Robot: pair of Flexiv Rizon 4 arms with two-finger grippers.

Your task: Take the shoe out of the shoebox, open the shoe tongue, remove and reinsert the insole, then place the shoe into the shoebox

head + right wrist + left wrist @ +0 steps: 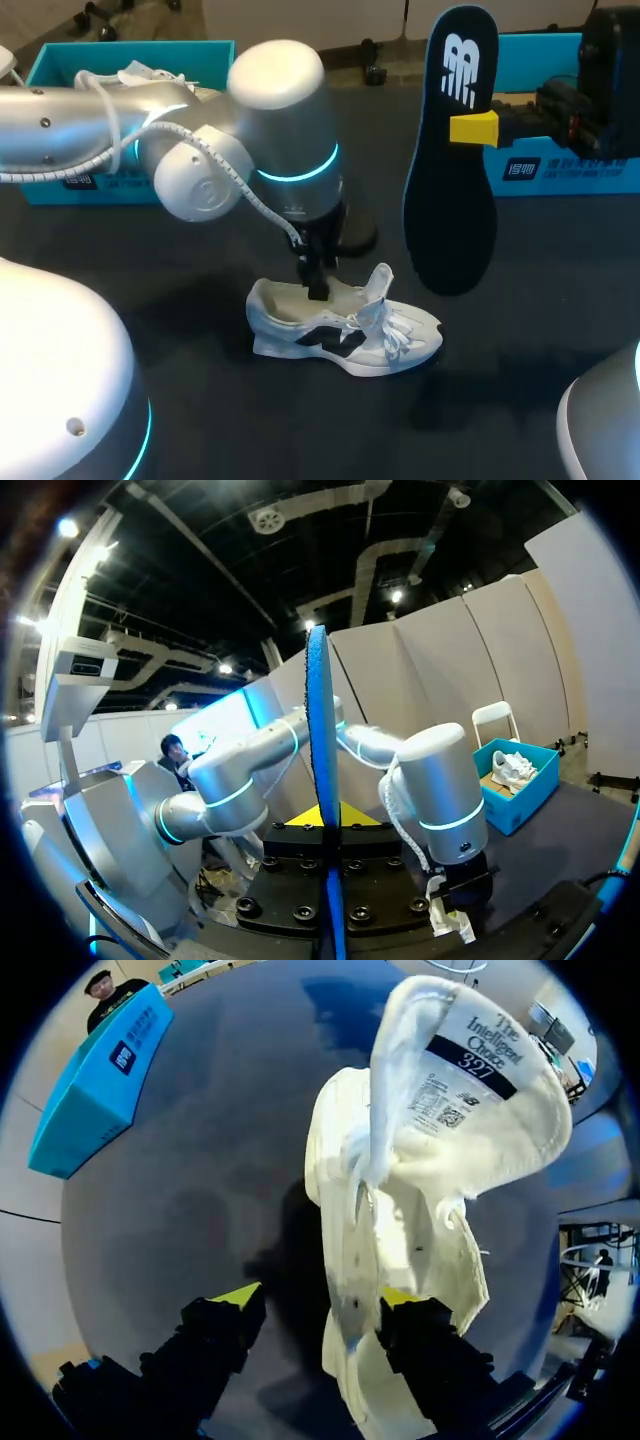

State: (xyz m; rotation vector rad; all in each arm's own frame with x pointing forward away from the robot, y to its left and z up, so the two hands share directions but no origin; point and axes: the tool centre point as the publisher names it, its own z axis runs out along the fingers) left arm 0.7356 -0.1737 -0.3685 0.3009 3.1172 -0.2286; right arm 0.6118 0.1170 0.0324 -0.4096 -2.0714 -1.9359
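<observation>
The shoe [345, 325] lies on its sole on the dark table [200, 410], near the middle, toe toward 4 o'clock; its tongue [380, 283] is lifted up. The left gripper [318, 288] stands straight down at the heel opening. In the left wrist view, one finger of this gripper [318, 1305] is inside the shoe [400, 1260] and the other is outside over the table; the outer finger is apart from the side wall, so the gripper is released and grasps nothing; the tongue [470, 1070] rises ahead of it. At 1 o'clock from the shoe, the right gripper [465, 128] is clenched on the dark insole [452, 190], held upright in the air with the wider end down; the right wrist view shows the insole [322, 730] edge-on between the fingers of this gripper [325, 820]. One blue shoebox [60, 65] stands at 10 o'clock of the table with a second shoe [140, 75] inside; another blue shoebox [560, 60] stands at 2 o'clock.
</observation>
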